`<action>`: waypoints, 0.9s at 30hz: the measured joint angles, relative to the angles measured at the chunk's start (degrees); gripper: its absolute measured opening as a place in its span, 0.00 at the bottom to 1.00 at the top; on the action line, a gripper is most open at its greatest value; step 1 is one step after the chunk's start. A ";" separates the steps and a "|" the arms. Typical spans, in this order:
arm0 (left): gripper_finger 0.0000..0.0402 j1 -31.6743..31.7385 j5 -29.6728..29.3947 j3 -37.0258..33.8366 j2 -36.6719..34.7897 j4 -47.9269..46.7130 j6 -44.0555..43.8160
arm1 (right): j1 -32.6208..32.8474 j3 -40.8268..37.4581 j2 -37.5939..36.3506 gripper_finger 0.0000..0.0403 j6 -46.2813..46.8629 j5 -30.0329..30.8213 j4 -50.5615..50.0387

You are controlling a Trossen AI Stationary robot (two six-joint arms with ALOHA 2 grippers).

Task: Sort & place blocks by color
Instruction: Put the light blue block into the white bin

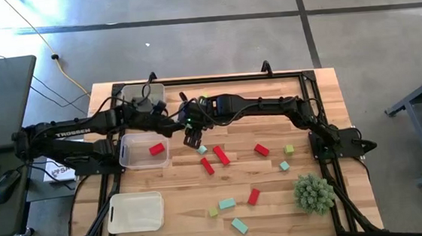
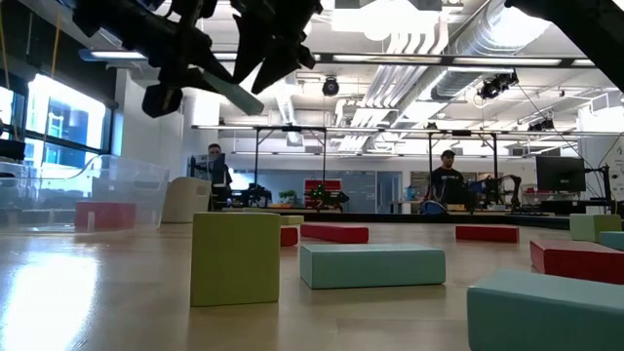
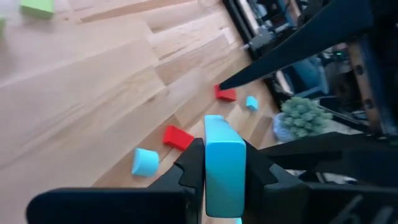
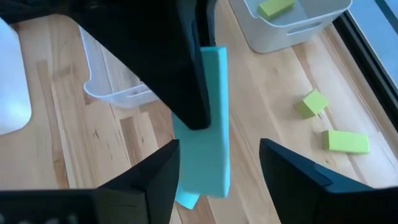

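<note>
A teal bar-shaped block (image 3: pixel 222 163) hangs above the table's middle, between my two grippers. My left gripper (image 3: pixel 224 186) is shut on it, reaching in from the table's left (image 1: pixel 175 127). My right gripper (image 4: pixel 217 168) is open, one finger on each side of the bar's other end (image 4: pixel 208 168); whether one finger touches it I cannot tell. Red (image 1: pixel 221 156), teal (image 1: pixel 226 203) and yellow-green (image 1: pixel 290 149) blocks lie flat on the wooden table. One red block (image 1: pixel 156 148) lies in a clear bin (image 1: pixel 128 156). My left gripper pinches the teal bar's two broad faces (image 3: pixel 214 180) between its two fingers (image 3: pixel 189 165). The fingers slant down from the table's left and lie along the bar, which sticks out past their tips. The bar is lifted clear of the table.
A second bin (image 4: pixel 311 28) at the far left holds a yellow-green block (image 4: pixel 277 7). A white bin (image 1: pixel 135 212) sits near the front left. A spiky green plant ball (image 1: pixel 313 193) stands at the front right. Loose blocks crowd the table's middle and right.
</note>
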 joint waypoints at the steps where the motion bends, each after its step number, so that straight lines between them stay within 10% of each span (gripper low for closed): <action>1: 0.09 -0.28 -0.58 0.00 -0.14 -0.56 0.54 | -0.02 0.00 0.00 0.52 0.02 -0.01 -0.12; 27: 0.09 -28.15 -12.51 0.00 -12.73 -22.47 -12.74 | -2.59 1.03 0.00 0.53 -0.02 -0.56 -3.04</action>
